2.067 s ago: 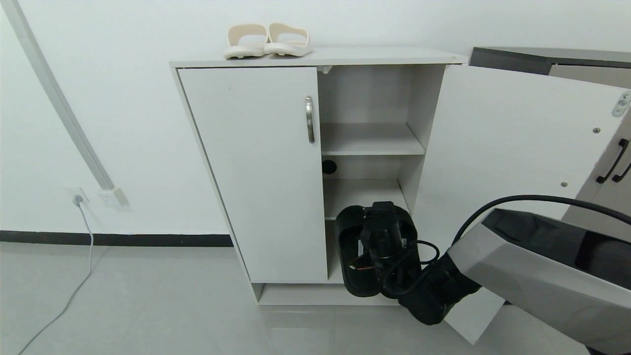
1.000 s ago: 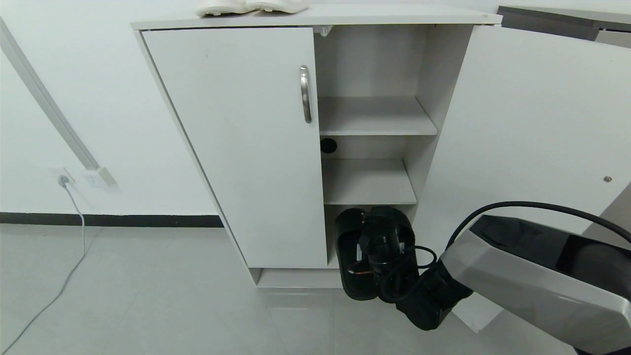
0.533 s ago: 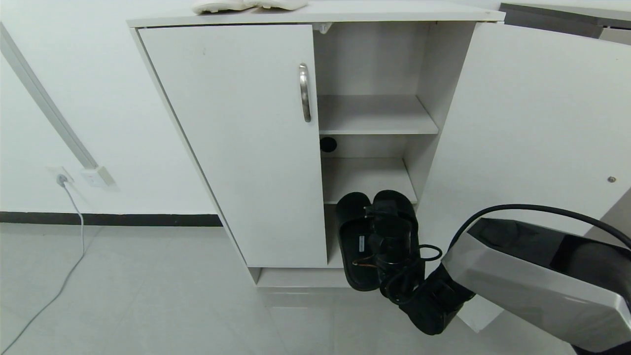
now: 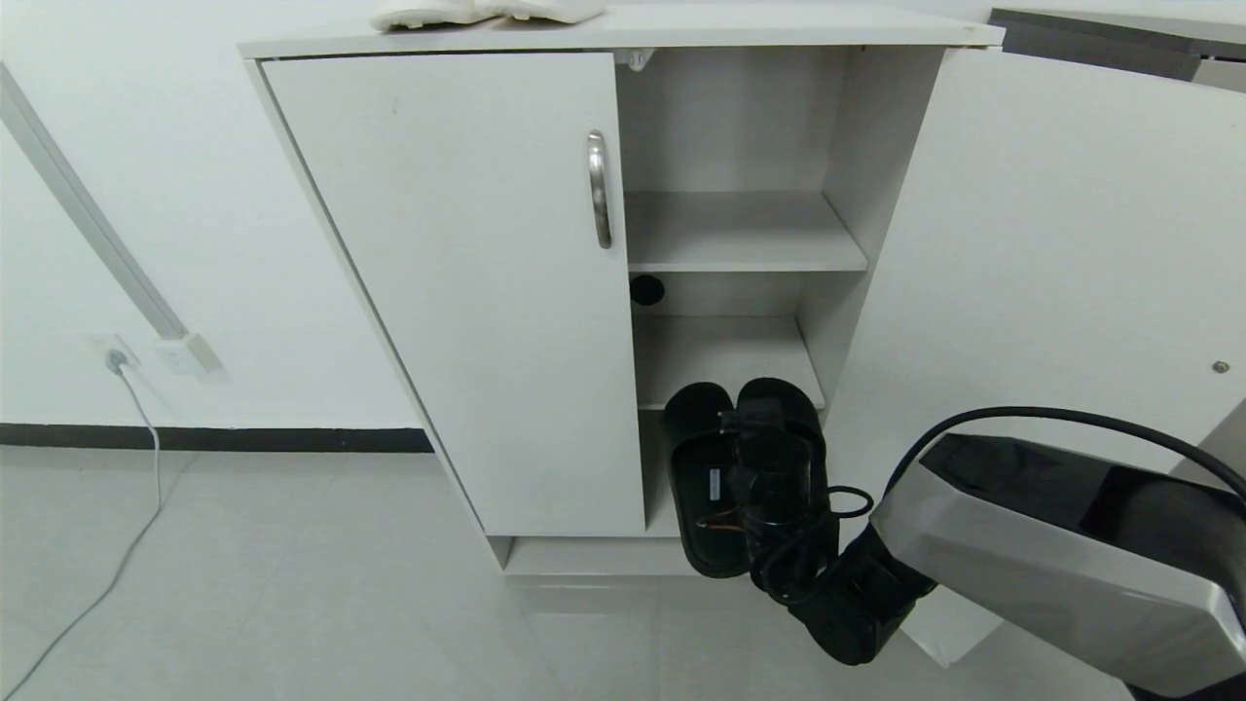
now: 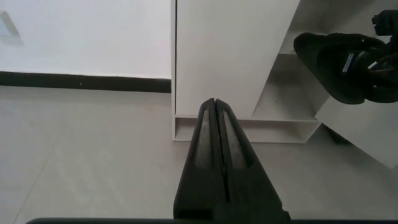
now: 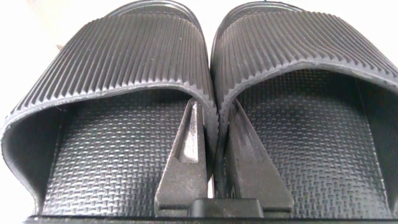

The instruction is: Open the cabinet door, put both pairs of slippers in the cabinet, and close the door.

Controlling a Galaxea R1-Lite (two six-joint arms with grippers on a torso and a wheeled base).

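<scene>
Left gripper (image 5: 214, 107): fingers pressed together, holding nothing, low over the floor. Right gripper (image 6: 214, 106): clamped on the adjoining inner walls of the black slippers (image 4: 703, 467), held tilted at the bottom opening of the cabinet (image 4: 740, 21), heels overhanging its base. Risk: the toes may catch the lower shelf (image 4: 715, 346), or the pair may tip out if released here. White slippers (image 4: 477, 12) lie on top.
</scene>
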